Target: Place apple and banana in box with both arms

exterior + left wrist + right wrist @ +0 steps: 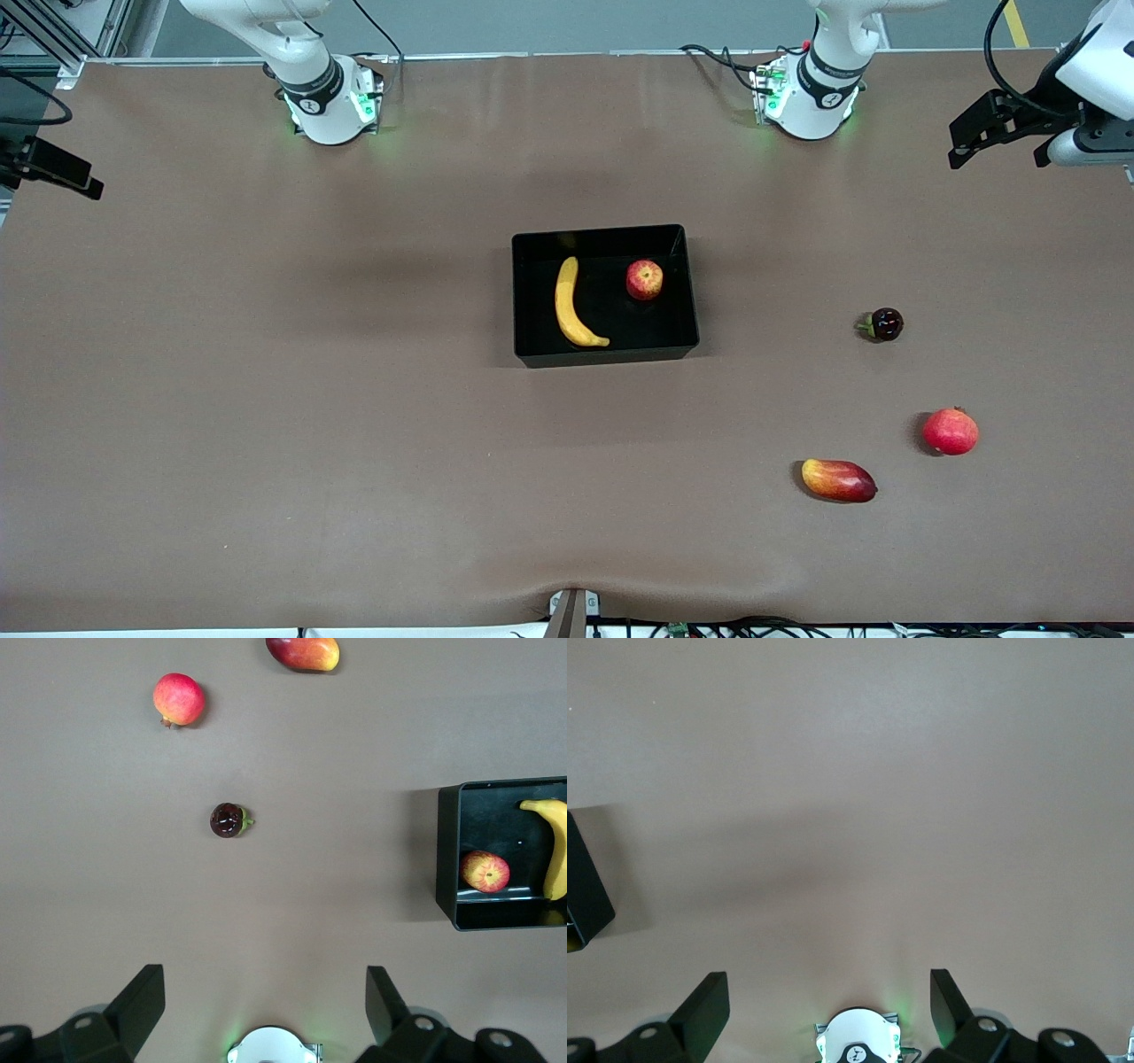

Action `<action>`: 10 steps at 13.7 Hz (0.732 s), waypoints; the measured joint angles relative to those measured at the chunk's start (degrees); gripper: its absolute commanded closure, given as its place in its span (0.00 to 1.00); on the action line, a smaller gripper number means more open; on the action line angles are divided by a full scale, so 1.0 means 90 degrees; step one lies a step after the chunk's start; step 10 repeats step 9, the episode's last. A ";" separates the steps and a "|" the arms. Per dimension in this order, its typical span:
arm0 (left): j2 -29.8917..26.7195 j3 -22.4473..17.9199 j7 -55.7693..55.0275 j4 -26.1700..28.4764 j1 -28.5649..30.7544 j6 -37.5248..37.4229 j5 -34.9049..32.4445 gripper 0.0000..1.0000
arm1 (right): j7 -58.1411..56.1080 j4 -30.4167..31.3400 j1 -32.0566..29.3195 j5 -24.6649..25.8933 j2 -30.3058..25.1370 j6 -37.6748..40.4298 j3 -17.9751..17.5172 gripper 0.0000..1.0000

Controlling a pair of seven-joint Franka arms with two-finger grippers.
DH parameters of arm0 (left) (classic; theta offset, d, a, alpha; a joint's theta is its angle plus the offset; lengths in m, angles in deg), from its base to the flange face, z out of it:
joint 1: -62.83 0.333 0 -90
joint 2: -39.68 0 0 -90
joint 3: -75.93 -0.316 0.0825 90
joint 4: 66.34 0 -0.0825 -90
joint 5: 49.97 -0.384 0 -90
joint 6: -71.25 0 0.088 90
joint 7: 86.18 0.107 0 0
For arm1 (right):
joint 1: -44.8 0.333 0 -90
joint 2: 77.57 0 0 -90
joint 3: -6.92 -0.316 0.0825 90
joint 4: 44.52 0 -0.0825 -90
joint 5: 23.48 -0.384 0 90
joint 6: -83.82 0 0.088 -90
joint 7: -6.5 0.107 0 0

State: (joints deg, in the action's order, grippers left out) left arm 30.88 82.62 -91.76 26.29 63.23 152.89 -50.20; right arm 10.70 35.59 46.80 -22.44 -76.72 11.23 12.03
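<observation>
The black box point(611, 354) sits mid-table. Inside it, the yellow banana point(571, 306) lies toward the right arm's end and the red-yellow apple point(644, 280) toward the left arm's end, apart from each other. In the left wrist view the box point(447, 859) shows with the apple point(485, 872) and the banana point(556, 846). My left gripper point(264, 992) hangs open and empty high over the left arm's end of the table point(997, 146). My right gripper point(828, 992) is open and empty over bare table, well away from the box point(585, 890).
Three other fruits lie toward the left arm's end: a small dark round fruit point(884, 324), a larger red round fruit point(951, 431) and an oblong red-yellow mango point(838, 480), nearest the front camera. The brown table point(266, 399) stretches wide around the box.
</observation>
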 measured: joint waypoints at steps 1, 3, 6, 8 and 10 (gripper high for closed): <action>0.0000 -0.0005 0.0000 0.0000 0.0000 0.0000 0.0000 0.00 | 0.0000 0.0001 0.0049 0.0000 -0.0031 0.0012 -0.0004 0.00; 0.0000 -0.0020 0.0000 0.0000 0.0004 -0.0001 0.0000 0.00 | 0.0000 0.0041 0.0102 -0.0049 -0.0154 0.0064 -0.0005 0.00; 0.0000 -0.0048 0.0000 -0.0008 0.0010 -0.0007 0.0000 0.00 | -0.0001 0.0267 0.0102 -0.0367 -0.0476 0.0073 0.0001 0.00; -0.0003 -0.0084 0.0000 -0.0093 0.0024 -0.0130 0.0000 0.00 | -0.0001 0.0362 0.0103 -0.0401 -0.0580 0.0038 0.0003 0.00; -0.0010 -0.0095 0.0000 -0.0137 0.0028 -0.0195 0.0000 0.00 | -0.0001 0.0395 0.0099 -0.0402 -0.0585 0.0016 0.0009 0.00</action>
